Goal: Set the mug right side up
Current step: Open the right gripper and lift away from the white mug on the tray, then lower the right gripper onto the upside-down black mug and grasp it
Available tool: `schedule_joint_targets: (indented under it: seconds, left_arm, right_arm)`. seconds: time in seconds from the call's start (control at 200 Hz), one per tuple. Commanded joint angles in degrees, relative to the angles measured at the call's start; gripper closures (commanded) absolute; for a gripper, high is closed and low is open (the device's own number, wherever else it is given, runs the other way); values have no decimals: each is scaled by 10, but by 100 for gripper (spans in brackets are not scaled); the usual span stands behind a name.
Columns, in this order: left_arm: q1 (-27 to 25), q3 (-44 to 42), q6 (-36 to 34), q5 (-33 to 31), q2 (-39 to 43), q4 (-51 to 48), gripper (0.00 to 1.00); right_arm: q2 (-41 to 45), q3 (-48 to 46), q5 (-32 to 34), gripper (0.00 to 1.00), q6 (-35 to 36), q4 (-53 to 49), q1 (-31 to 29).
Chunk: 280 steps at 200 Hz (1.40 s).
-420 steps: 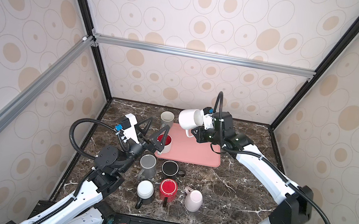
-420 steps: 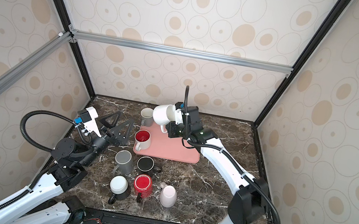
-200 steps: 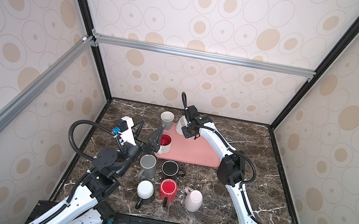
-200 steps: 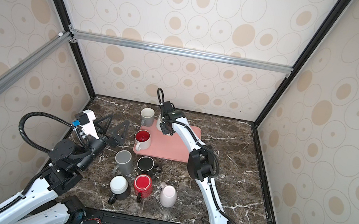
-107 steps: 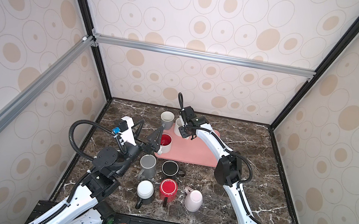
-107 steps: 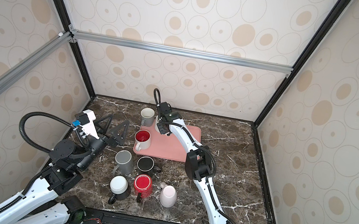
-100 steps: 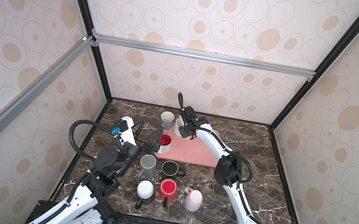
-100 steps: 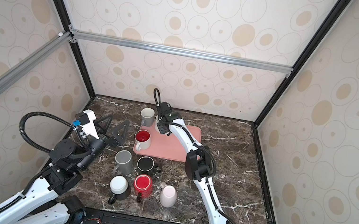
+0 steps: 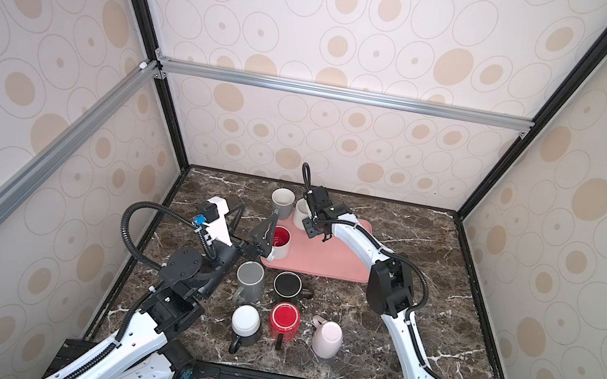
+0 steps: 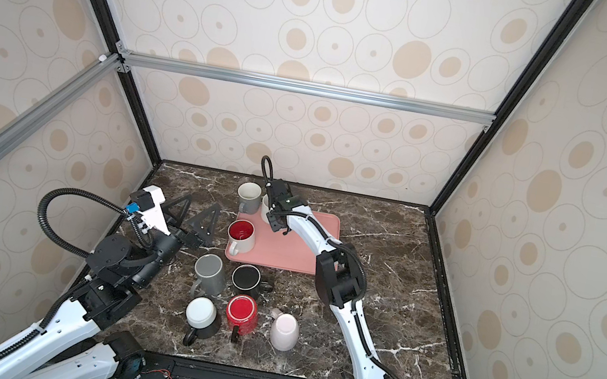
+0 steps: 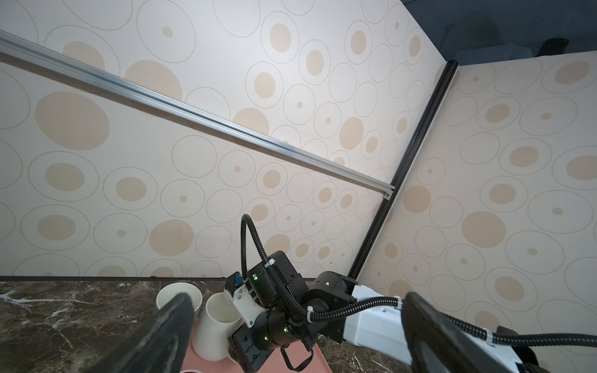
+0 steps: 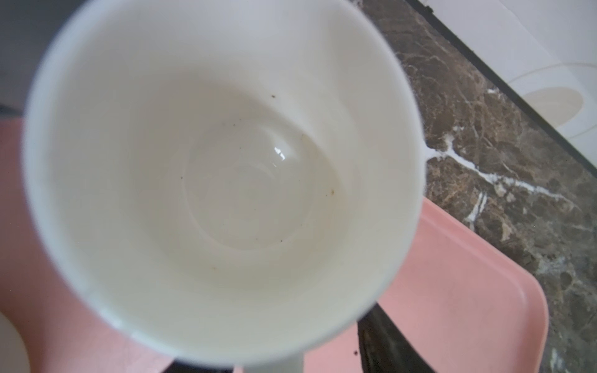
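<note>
You are at the tail end of this one: the cream ceramic mug (image 9: 302,209) stands mouth up on the flat pink plastic tray (image 9: 336,259), directly against the right gripper (image 9: 313,229), and the right wrist view looks straight down into its empty bowl (image 12: 226,145). From the left wrist view its base (image 11: 219,326) appears to sit flat on the tray, so judge the turning itself done. What is left is letting go cleanly and backing the right gripper away without nudging the mug. You cannot tell from these views whether the right jaws are parted or pinching the handle; a dark finger (image 12: 387,339) shows on each side of the handle stub, so confirm the release before you lift. The left gripper (image 10: 199,210) is spread wide and empty, with the mug out beyond its fingertips. Just past the cream mug from the right gripper, touching or nearly touching it, stands a beige ceramic mug (image 9: 283,198) on the tray's back left corner, so any sideways drag risks knocking the two together; a straight withdrawal along the arm looks safest.
</note>
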<state>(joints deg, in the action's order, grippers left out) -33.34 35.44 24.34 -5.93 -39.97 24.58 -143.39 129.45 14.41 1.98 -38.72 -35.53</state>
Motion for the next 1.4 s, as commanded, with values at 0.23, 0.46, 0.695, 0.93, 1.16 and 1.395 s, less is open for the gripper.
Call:
schedule_joint_targets:
  seconds: [0.23, 0.46, 0.695, 0.93, 1.16, 1.395]
  left_arm:
    - [4, 3, -2, -10, -2, -1, 1]
    - [3, 2, 19, -3, -11, 0, 1]
    - [3, -3, 42, 3, -21, -1, 1]
    - [4, -10, 45, 1, -20, -1, 1]
    - [3, -8, 42, -1, -28, -3, 1]
    - [3, -4, 33, -5, -28, -14, 1]
  right_arm:
    - [231, -222, -47, 34, -30, 152, -2]
    - [384, -415, -161, 34, -66, 194, -10]
    - [504, -566, -255, 34, -40, 190, -33]
    - [530, -630, -289, 34, 18, 130, -53]
    - [486, -642, -301, 37, 81, 123, -59]
    - [466, -636, -321, 40, 118, 122, -73]
